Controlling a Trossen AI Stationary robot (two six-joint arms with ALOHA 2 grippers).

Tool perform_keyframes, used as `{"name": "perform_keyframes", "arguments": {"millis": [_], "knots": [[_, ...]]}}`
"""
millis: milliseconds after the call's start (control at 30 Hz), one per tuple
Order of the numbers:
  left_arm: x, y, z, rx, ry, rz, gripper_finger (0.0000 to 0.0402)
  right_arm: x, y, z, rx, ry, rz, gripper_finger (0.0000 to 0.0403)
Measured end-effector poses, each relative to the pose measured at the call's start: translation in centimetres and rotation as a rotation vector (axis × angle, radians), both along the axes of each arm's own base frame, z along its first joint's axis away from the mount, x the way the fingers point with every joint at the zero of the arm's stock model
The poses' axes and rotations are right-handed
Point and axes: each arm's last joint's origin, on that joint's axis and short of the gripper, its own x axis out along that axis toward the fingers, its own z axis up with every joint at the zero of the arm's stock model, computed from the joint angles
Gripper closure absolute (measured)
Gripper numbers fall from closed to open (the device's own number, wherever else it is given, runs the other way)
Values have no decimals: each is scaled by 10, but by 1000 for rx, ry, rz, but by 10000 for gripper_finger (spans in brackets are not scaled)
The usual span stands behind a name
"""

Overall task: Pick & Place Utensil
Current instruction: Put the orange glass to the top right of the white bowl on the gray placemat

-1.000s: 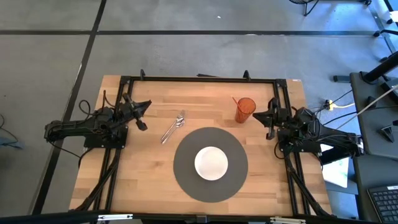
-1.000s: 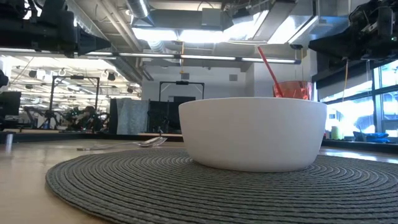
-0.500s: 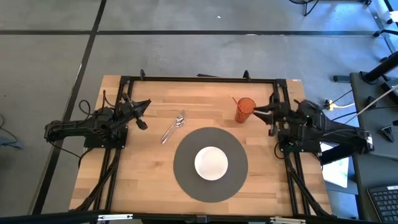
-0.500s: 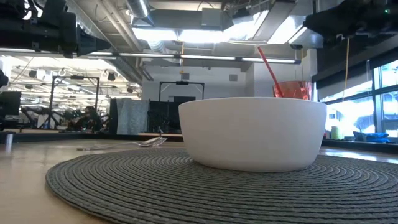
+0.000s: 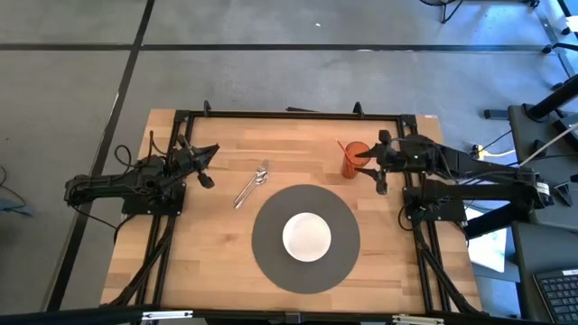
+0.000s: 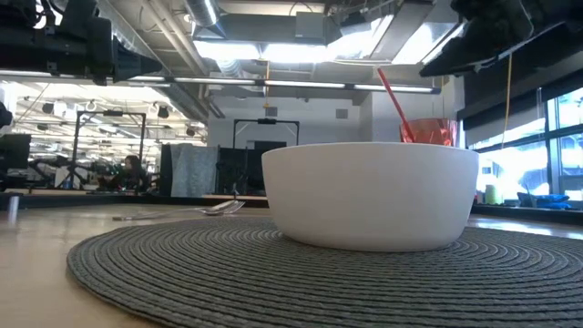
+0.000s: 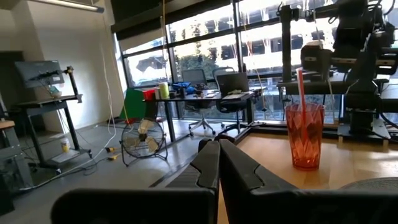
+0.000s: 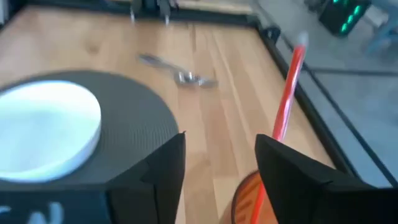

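A silver utensil [image 5: 251, 185] lies flat on the wooden table, left of centre; it also shows in the right wrist view [image 8: 178, 70]. A white bowl [image 5: 307, 236] stands on a round grey mat [image 5: 271, 262]. My right gripper [image 5: 371, 168] hangs open above the table, just right of an orange cup [image 5: 355, 160] holding a red straw [image 8: 287, 93]; nothing is between its fingers [image 8: 166, 163]. My left gripper [image 7: 219, 163] waits shut at the table's left side [image 5: 209, 167], level and clear of the utensil.
The black frame rail [image 5: 289, 115] runs along the far edge and down both sides. Bare wood lies between the utensil and the cup. In the low view the bowl [image 6: 369, 196] fills the middle, with the cup [image 6: 428, 132] behind it.
My right gripper has risen and reached out from the table's right side toward the cup, tipping its fingers downward, and it has opened. The utensil, bowl and cup have stayed where they were.
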Motion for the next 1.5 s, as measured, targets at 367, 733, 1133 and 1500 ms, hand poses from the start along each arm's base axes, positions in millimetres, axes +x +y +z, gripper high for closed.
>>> {"name": "perform_keyframes", "arguments": {"millis": [367, 733, 1133, 1500], "knots": [[0, 0, 0, 0, 0, 0, 399, 4, 0, 32, 96, 114, -42, 171], [0, 0, 0, -3, -1, -1, 398, 12, -2, 27, 144, 421, -51, 171], [0, 0, 0, 0, 1, -1, 397, 36, -10, 4, 56, 591, -89, 171], [0, 0, 0, -1, 1, -1, 396, 48, -13, -8, 70, 660, -87, 171]]}}
